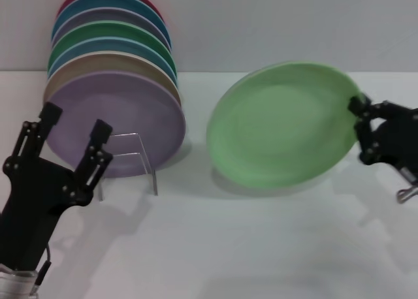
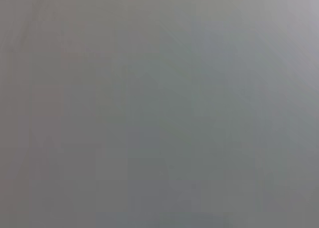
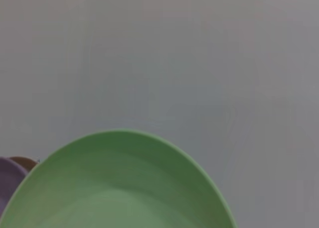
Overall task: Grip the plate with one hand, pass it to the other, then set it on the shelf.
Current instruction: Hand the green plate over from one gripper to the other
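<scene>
The pale lime-green plate [image 1: 284,124] is held tilted above the white table at the right of centre in the head view. My right gripper [image 1: 358,124] is shut on the plate's right rim. The plate also fills the lower part of the right wrist view [image 3: 117,188]. My left gripper [image 1: 70,132] is open and empty at the lower left, in front of the metal wire shelf [image 1: 134,160]. The shelf holds a leaning row of plates. The left wrist view shows only a blank grey surface.
Several coloured plates lean on the shelf, the lilac plate [image 1: 124,119] at the front, a tan plate [image 1: 111,67] and a darker green plate [image 1: 108,32] behind it. The white table [image 1: 261,247] stretches to a grey wall behind.
</scene>
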Robot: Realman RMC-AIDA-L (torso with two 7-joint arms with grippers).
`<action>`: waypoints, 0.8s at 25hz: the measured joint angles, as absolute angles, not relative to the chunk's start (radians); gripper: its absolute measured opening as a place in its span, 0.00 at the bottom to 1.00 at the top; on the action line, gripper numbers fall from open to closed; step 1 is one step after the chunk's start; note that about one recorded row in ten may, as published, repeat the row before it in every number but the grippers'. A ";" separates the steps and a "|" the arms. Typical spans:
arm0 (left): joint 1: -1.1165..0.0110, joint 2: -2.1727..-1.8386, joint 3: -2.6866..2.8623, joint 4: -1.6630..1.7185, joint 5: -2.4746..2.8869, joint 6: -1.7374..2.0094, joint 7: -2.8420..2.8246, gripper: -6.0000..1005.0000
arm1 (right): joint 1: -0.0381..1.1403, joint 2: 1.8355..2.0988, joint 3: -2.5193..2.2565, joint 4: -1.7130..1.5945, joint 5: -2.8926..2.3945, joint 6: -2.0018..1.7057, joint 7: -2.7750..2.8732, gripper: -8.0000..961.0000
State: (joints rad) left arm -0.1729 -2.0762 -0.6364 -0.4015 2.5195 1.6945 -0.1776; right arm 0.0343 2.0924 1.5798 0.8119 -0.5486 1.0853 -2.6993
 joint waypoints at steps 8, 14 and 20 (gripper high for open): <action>-0.183 -2.073 -0.623 -0.394 2.521 1.613 -0.168 0.76 | -0.021 2.092 1.324 0.845 -0.296 1.051 -2.879 0.03; -0.207 -2.070 -0.568 -0.370 2.522 1.563 -0.166 0.76 | -0.037 2.092 1.266 0.840 -0.251 1.075 -2.884 0.03; -0.213 -2.072 -0.549 -0.363 2.522 1.545 -0.162 0.76 | -0.021 2.092 1.266 0.843 -0.220 1.065 -2.885 0.03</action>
State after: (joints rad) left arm -0.2128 -2.0718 -0.5491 -0.3626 2.5220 1.5448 -0.1616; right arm -0.0212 2.0923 1.2660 0.8433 -0.2196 1.0652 -2.8850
